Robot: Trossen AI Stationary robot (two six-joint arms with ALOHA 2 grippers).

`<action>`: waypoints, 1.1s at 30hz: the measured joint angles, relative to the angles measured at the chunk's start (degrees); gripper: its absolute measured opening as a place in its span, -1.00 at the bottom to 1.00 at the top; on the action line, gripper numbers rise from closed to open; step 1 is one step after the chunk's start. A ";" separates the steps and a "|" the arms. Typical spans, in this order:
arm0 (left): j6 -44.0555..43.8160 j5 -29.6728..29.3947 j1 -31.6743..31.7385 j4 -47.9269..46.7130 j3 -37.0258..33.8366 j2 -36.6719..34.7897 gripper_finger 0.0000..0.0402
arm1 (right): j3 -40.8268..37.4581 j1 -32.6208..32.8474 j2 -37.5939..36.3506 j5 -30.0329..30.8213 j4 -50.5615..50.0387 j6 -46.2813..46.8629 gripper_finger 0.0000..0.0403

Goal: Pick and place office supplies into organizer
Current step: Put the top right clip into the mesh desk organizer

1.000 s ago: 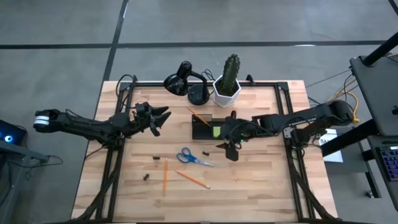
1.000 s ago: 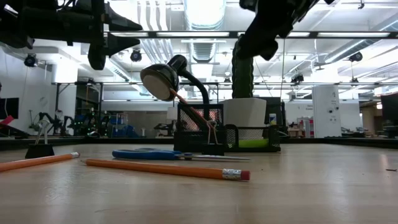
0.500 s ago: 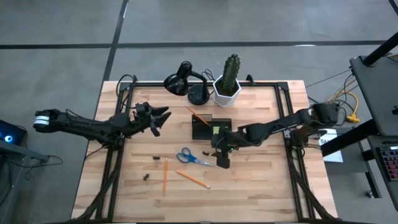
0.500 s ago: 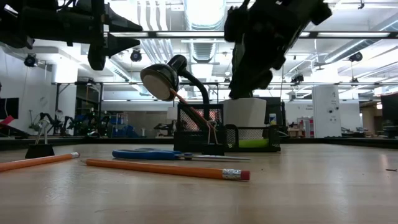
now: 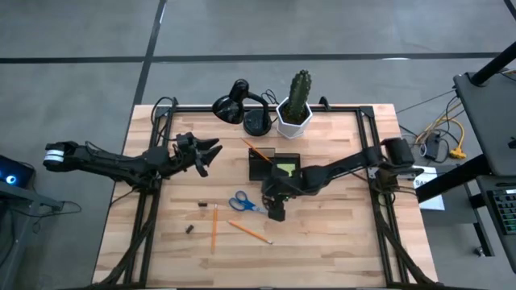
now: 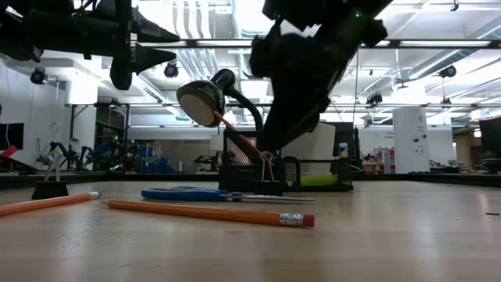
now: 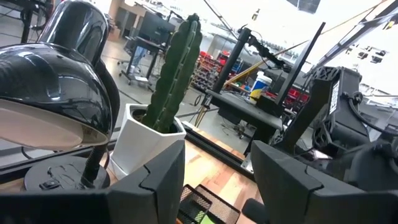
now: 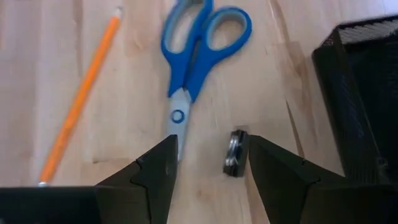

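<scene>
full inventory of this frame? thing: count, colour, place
organizer: 1, black, table centre; holds a pencil and a green pad
loose pencils: 2, orange, front of table
scissors: 1, blue handles, in front of organizer
binder clips: 3 visible, dark, near scissors and pencils
lamp: 1, black, back edge
cactus: 1, green in white pot, beside lamp
table: 1, light wood
left gripper: open, empty, raised over table's left
right gripper: open, low over clip beside scissors
</scene>
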 joint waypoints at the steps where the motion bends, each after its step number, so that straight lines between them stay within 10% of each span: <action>1: 0.00 -0.01 0.00 0.00 0.00 -0.01 -0.16 | 0.32 0.00 0.67 0.70 -0.26 0.22 -0.08; 33: 0.00 0.02 0.00 -0.04 0.00 0.00 -0.16 | 0.11 -0.92 3.00 4.34 -0.29 3.03 -0.11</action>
